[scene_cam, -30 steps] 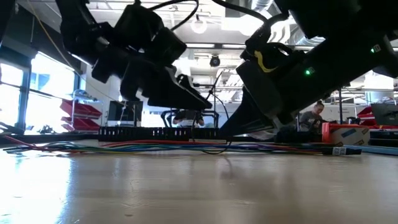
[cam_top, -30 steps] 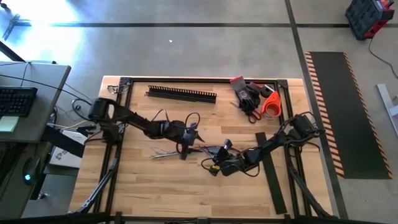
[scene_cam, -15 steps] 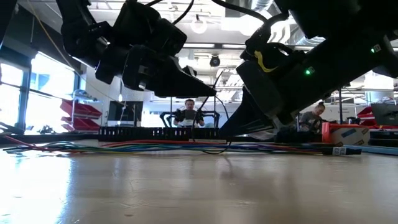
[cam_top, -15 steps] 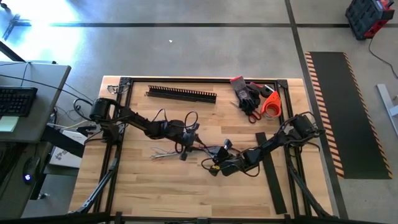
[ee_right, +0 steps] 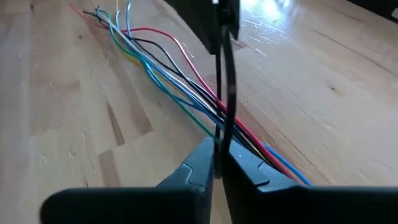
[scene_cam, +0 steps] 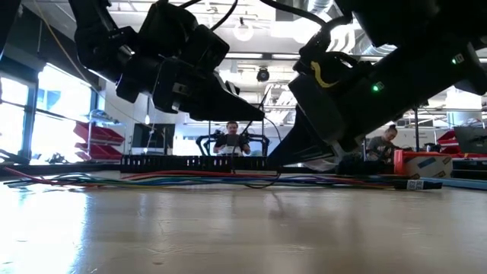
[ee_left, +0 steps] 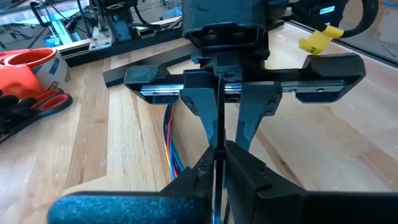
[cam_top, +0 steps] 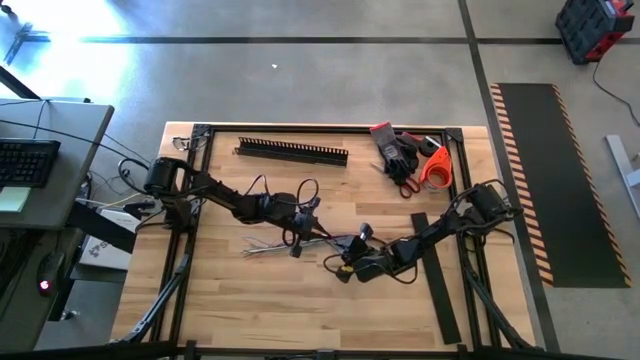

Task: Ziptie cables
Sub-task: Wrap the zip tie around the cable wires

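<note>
The cables [ee_right: 155,62], a loose bunch of thin coloured wires, lie flat on the wooden table near its middle [cam_top: 268,246] [scene_cam: 152,180]. A thin black zip tie [ee_right: 227,81] [ee_left: 218,106] stretches over them from one gripper to the other. My left gripper [ee_left: 217,163] [cam_top: 302,230] is shut on one end of the tie. Facing it from the right, my right gripper [ee_right: 219,155] [cam_top: 342,252] is shut on the other end. Whether the tie loops under the cables is hidden. My left gripper pinches the zip tie's one end [ee_left: 218,149] between its two fingertips, coming from the table's left, slanting down. The tie runs straight on toward my right gripper, clear of the table. My right gripper pinches the tie's other end [ee_right: 219,146] between its two fingertips, low over the table, from the right. The tie rises from the fingers in a slight bow across the cables [ee_right: 211,115] to my left gripper.
A black comb-toothed duct [cam_top: 291,151] lies along the far edge. Gloves and red scissors [cam_top: 398,160] and an orange tape roll [cam_top: 437,168] sit at the far right. A flat black strip [cam_top: 437,280] lies near the right edge. A person [scene_cam: 230,138] shows beyond the table.
My left gripper has shut its fingers on the zip tie and has risen slightly above the cables. The cables have stayed flat on the table.
</note>
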You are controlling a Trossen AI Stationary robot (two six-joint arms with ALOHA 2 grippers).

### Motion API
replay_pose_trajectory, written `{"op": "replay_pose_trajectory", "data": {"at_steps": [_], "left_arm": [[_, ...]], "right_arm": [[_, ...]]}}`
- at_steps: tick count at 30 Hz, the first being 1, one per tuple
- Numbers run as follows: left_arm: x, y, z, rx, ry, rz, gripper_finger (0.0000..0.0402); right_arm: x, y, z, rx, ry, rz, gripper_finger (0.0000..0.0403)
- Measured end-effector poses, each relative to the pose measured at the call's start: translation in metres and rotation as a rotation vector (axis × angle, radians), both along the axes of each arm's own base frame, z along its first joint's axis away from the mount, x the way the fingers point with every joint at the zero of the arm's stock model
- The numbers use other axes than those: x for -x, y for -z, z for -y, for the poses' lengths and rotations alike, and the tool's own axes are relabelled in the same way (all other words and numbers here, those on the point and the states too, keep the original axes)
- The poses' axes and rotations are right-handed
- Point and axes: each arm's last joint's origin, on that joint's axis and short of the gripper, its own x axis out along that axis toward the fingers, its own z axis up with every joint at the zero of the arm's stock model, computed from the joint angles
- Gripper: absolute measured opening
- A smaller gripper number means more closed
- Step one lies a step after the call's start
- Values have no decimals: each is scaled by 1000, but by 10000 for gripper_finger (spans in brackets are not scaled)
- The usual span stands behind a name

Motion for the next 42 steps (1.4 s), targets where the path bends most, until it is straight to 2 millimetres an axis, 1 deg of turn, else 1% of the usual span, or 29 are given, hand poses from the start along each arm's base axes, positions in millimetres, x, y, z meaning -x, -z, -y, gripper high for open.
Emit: {"op": "replay_pose_trajectory", "data": {"at_steps": [3, 8, 11, 13, 16, 19, 22, 28, 32, 35, 39, 42], "left_arm": [[0, 0, 1, 0, 3, 0, 2], [1, 2, 5, -31, 10, -17, 1], [1, 3, 7, -45, 5, -26, 1], [2, 3, 9, -46, 8, -31, 0], [2, 3, 10, -47, 10, -31, 0], [2, 4, 9, -47, 10, -31, 0], [2, 3, 9, -49, 11, -30, 0], [2, 3, 9, -48, 10, -29, 0], [1, 3, 9, -48, 10, -27, 0], [1, 3, 9, -48, 10, -27, 0], [1, 3, 9, -47, 10, -27, 0], [1, 3, 9, -47, 10, -27, 0]], "right_arm": [[0, -5, 0, 6, -33, -7, 42], [2, -20, 0, -5, -50, 1, 112], [5, -32, -4, 26, -79, 20, 148], [7, -40, -5, 63, -47, 51, 163], [8, -46, -7, 107, 14, 96, 170], [7, -46, -5, 110, 28, 106, 164], [6, -47, -4, 121, 26, 108, 147], [-1, -53, -2, 137, -89, 123, 114], [-3, -52, 3, 137, -92, 105, 101], [-2, -51, 3, 141, -96, 96, 85], [-2, -51, 3, 143, -98, 96, 53], [-2, -51, 1, 164, -112, 90, 15]]}}
